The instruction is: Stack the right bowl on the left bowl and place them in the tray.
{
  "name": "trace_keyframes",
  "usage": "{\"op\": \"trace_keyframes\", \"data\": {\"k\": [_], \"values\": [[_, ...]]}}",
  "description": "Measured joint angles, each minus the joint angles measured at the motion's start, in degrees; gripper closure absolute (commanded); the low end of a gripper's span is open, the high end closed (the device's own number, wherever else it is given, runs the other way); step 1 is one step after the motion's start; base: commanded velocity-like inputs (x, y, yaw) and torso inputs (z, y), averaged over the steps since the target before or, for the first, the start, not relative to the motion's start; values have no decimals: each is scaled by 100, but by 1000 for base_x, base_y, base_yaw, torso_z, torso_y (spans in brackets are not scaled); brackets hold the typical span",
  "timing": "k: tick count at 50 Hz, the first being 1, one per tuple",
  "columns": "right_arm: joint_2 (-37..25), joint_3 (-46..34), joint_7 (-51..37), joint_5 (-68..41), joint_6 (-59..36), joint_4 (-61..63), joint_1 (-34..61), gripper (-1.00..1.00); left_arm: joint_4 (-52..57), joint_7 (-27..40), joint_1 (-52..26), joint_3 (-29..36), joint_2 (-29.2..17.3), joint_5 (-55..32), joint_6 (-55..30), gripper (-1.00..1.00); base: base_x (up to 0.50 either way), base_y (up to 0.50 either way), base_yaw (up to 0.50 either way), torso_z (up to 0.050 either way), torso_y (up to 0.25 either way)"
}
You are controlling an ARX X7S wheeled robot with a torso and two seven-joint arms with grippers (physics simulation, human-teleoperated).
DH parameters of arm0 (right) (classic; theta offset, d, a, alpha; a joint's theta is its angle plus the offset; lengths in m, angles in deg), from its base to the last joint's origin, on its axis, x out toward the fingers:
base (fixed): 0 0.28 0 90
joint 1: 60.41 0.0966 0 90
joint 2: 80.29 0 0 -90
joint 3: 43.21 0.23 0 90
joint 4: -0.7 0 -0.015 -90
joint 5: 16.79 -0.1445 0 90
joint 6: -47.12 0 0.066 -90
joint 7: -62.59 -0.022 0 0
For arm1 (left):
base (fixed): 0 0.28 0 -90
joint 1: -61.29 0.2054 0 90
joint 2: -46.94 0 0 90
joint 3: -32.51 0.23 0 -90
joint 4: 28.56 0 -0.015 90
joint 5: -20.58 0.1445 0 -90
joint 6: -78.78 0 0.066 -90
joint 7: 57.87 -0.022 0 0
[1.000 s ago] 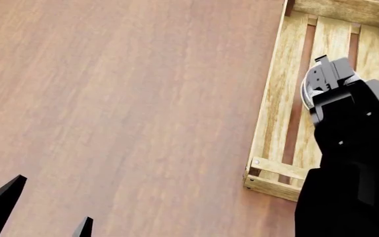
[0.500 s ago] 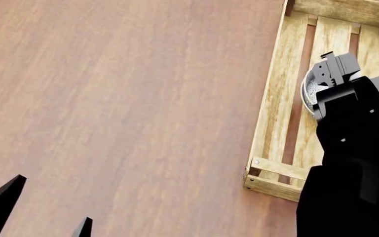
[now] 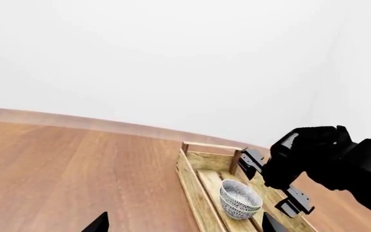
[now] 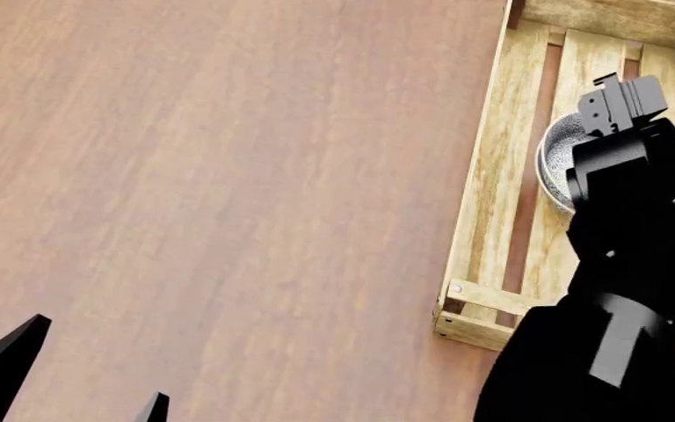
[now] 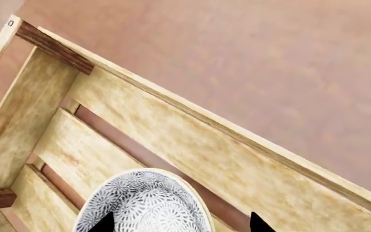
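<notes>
The right hand [image 3: 270, 189] is seen above the tray [image 4: 492, 189], held over the stacked bowls [image 3: 239, 199] and not touching them. Its two fingers [image 3: 296, 203] stand apart, so the hand is open and holds nothing. In the right wrist view the two dark fingertips [image 5: 104, 223] show on either side of the upper bowl's rim wall, one over the inside of the bowl and the other just outside it.

The bowls [image 4: 555, 158] are patterned in grey and white, one nested inside the other, and they rest upright on the slatted bottom of the tray. In the head view most of the stack is hidden behind the black right arm [image 4: 631, 264], and only one curved edge of it shows. The stack [image 5: 145, 205] sits near one long plank side of the tray, with a gap between slats running just beside it.

The tray [image 3: 195, 181] is a light-wood crate with low plank sides and dark corner posts [image 5: 53, 47]. It lies flat on the reddish-brown wooden worktop [image 4: 221, 193], toward the right side of the head view.

Of the left hand [image 4: 74, 382] only two dark pointed tips are seen, at the lower edge of the head view, well apart from the tray. The tips stand apart with nothing between them, so this hand is also open.
</notes>
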Motion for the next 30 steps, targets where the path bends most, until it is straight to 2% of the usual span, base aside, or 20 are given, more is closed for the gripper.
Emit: {"op": "trace_keyframes", "data": {"k": [11, 30], "values": [[85, -1076, -665, -1212, -269, 1023, -460, -100, 18, 7, 0, 25, -9, 3, 2, -100, 0, 0, 0, 0, 0], [112, -2452, -1368, -3020, -704, 2405, -1056, -100, 77, 36, -3, 48, -35, -2, 1, -100, 0, 0, 0, 0, 0]]}}
